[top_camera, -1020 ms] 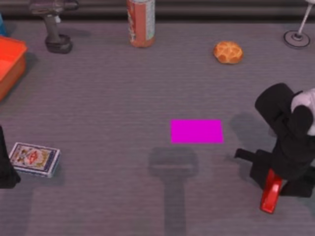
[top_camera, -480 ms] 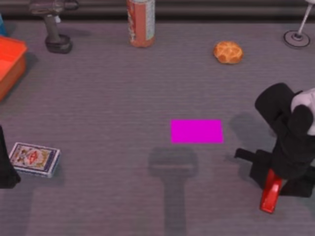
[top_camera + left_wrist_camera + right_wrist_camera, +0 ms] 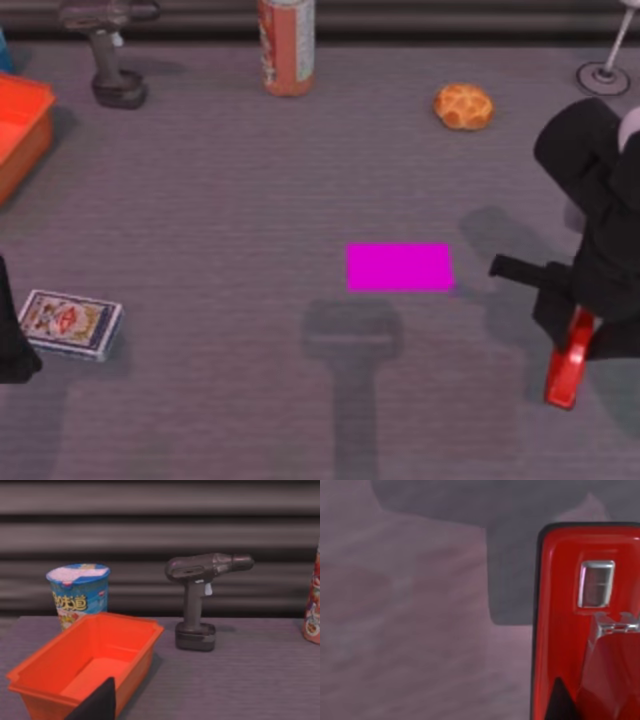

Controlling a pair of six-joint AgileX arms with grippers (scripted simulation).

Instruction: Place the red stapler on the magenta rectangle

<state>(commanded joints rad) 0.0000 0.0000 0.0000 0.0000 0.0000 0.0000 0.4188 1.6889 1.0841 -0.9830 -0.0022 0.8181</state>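
Grey table (image 3: 220, 200): magenta rectangle (image 3: 399, 267), card box (image 3: 70, 324), bun (image 3: 463, 106).

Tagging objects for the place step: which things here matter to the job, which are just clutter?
Job:
stapler, at the right gripper
magenta rectangle, bare
left arm, parked at the left edge

Clutter:
orange tray
drill
can
bread roll
card box
glass
cup noodles

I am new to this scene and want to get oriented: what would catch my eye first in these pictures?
The magenta rectangle lies flat near the table's middle. At the top view's right edge, the right gripper sits over the red stapler, right of the rectangle and not yet on it. An orange tray stands at the left edge.
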